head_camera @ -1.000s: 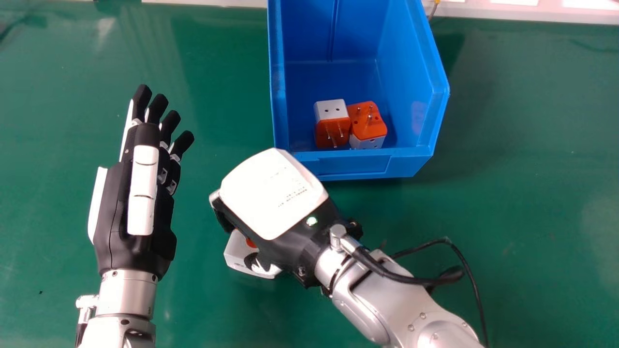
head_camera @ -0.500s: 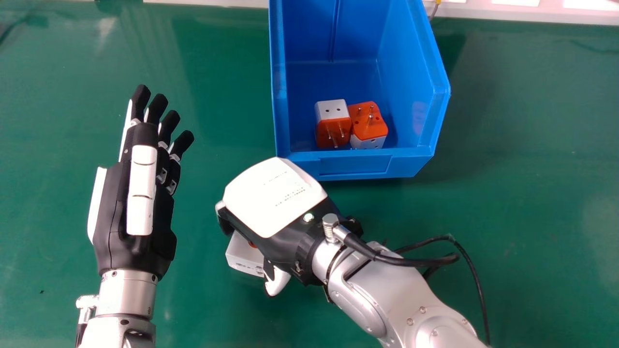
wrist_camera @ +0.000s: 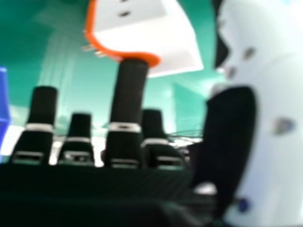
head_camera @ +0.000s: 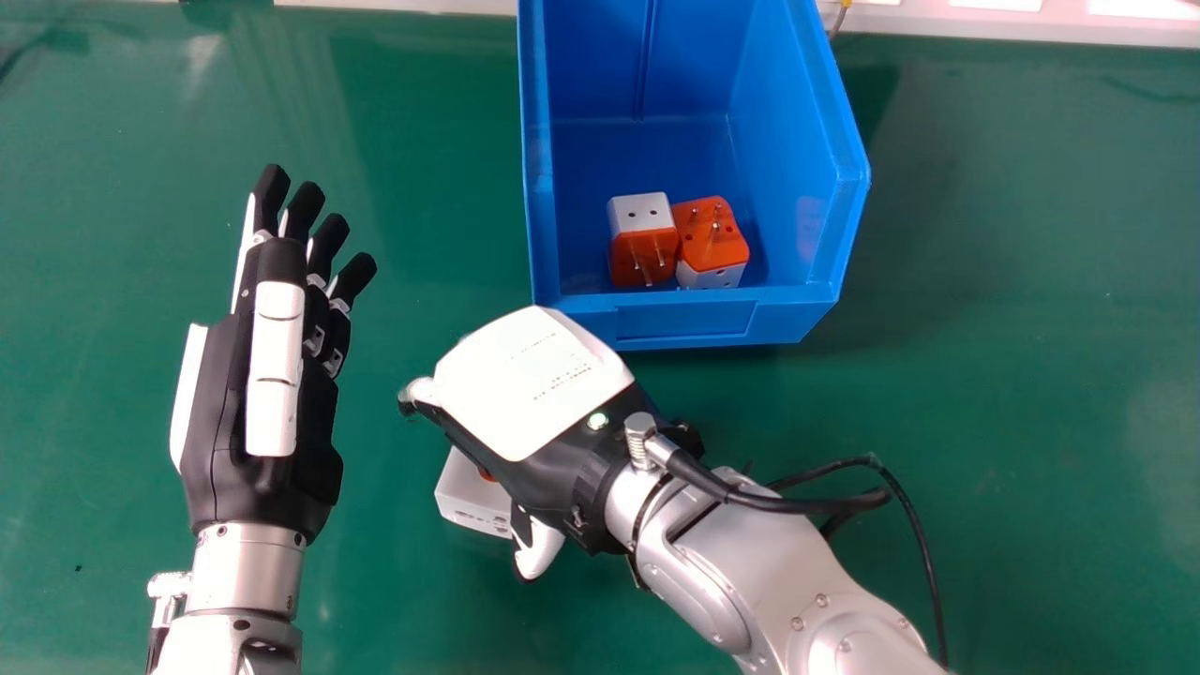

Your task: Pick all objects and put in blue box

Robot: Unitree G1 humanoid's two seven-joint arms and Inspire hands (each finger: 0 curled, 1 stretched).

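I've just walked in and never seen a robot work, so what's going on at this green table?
A robot is gathering white-and-orange plug adapters into an open blue plastic box. Two adapters lie inside. Its black-and-white right hand is over a third white-and-orange adapter on the table, with fingers straight, not curled round it; whether they touch it, I can't tell. Its matching left hand is open, off to the left of the box.
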